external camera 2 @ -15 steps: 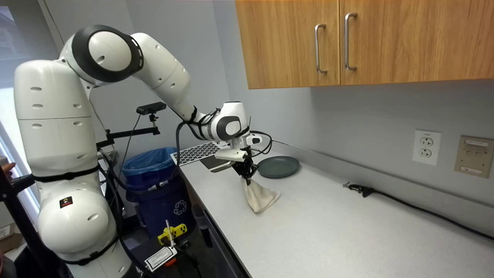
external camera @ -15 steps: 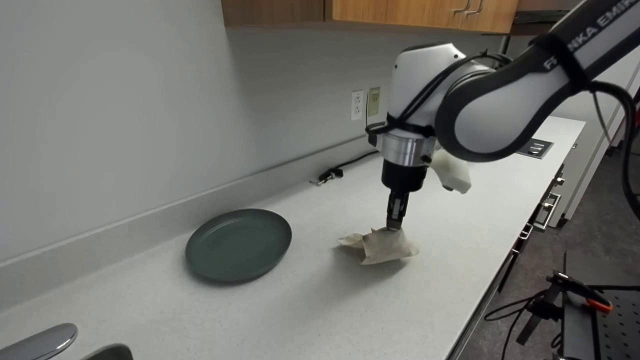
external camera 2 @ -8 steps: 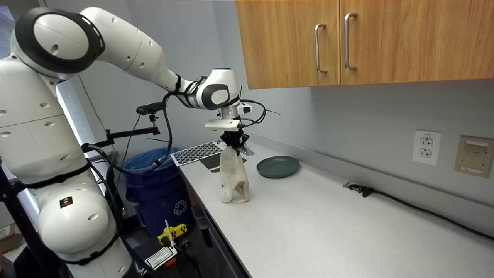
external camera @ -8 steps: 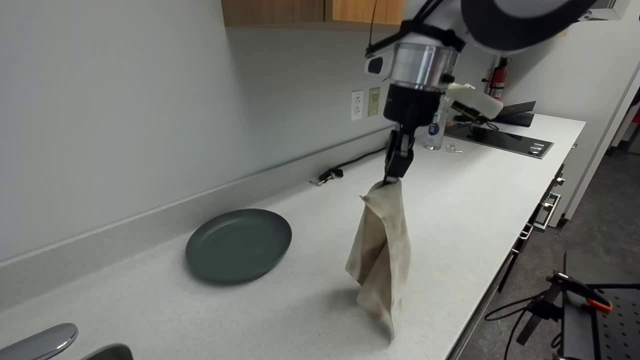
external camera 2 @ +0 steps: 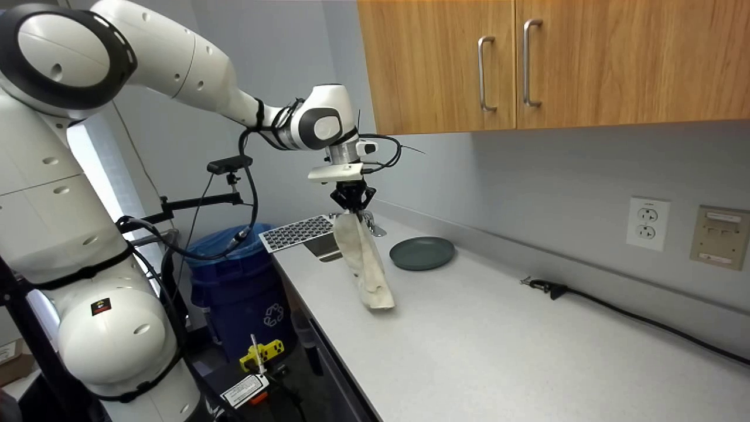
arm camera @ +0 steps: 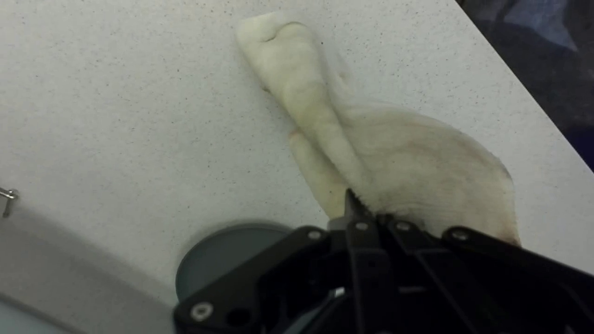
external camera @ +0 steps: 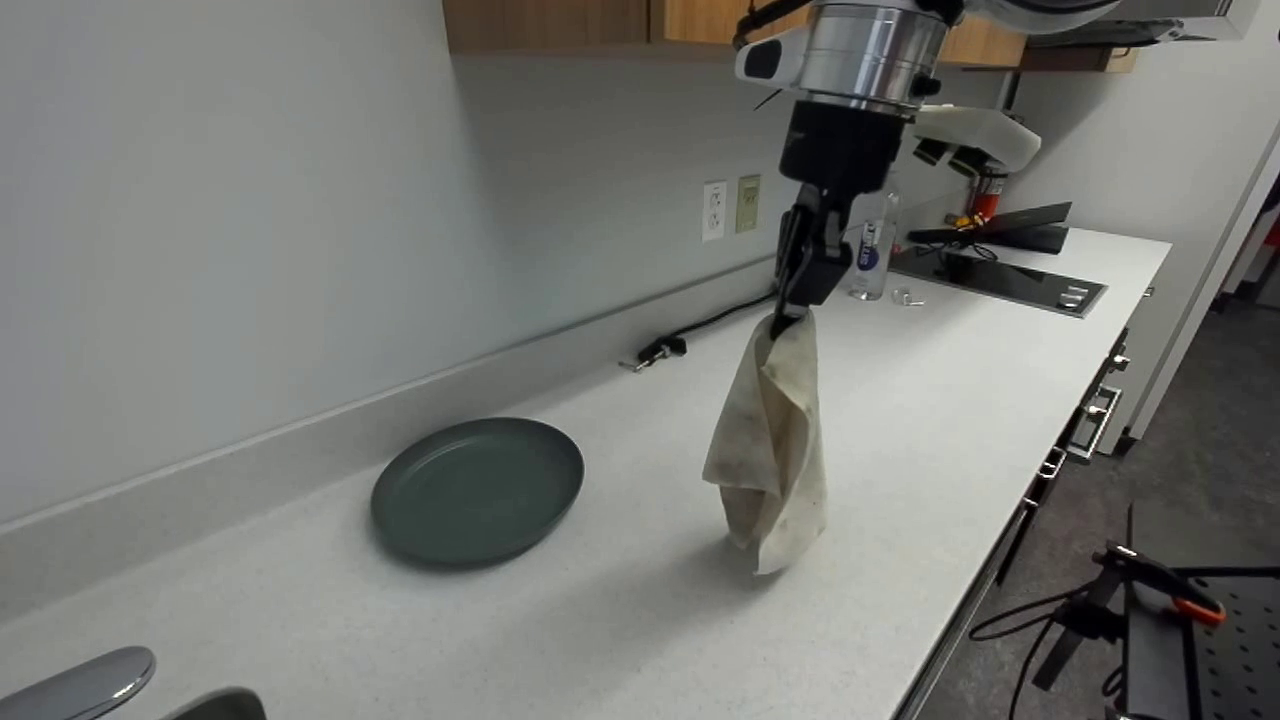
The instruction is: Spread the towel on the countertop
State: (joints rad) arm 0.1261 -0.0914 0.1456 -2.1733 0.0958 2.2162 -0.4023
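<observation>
We see a pale beige towel (external camera: 750,445) hanging over a white, finely speckled counter (external camera 2: 527,351). The robot's black end effector (external camera: 788,318) points down and holds the towel by its top, the fingers drawn together with bunched cloth pinched between them. From that grip the towel hangs in loose folds, narrow above and wider below, gathered rather than spread. Its lowest edge is close to the counter; we cannot say for certain whether it touches.

In the wrist view we look down past the fingers: one fold runs away as a long, soft roll, and a broader flap fans out to its right, the counter showing beneath.

In both exterior views, a round dark green plate (external camera: 478,490) rests on the counter, apart from the towel and nearer the grey wall (external camera: 300,200). A black clamp-tipped cable (external camera 2: 548,287) lies along the foot of that wall, below a white power outlet (external camera 2: 647,224) and a tan cover (external camera 2: 719,237). Wooden cabinets (external camera 2: 439,64) hang above. Beyond the end effector, in an exterior view, a clear bottle (external camera: 870,265) stands beside a black cooktop (external camera: 1000,283). The white arm (external camera 2: 176,53) reaches in over the counter's edge, and a blue recycling bin (external camera 2: 240,293) stands just beside the counter.
</observation>
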